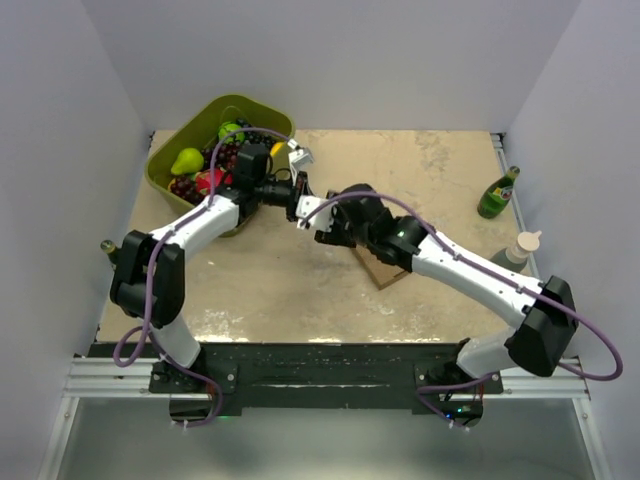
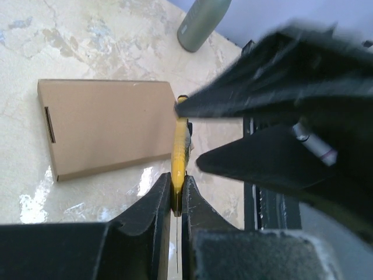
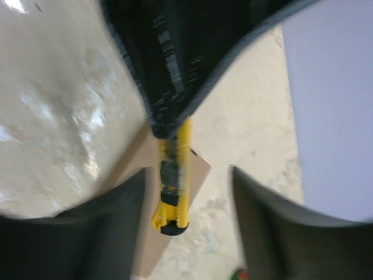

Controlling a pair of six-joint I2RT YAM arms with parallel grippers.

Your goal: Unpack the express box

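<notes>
Left arm reaches out from its base, elbow bent, wrist turned toward the other arm. Left gripper: jaws pinched on a thin yellow cutter, which sticks out past its fingertips. Right arm stretches well above the table to meet it. Right gripper: jaws apart, one finger either side of the cutter, a gap showing on both sides. The two grippers' tips nearly meet

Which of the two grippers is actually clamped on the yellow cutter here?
The left gripper: its jaws are pinched shut on the yellow cutter. The right gripper has its jaws spread wide on either side of it, not touching.
</notes>
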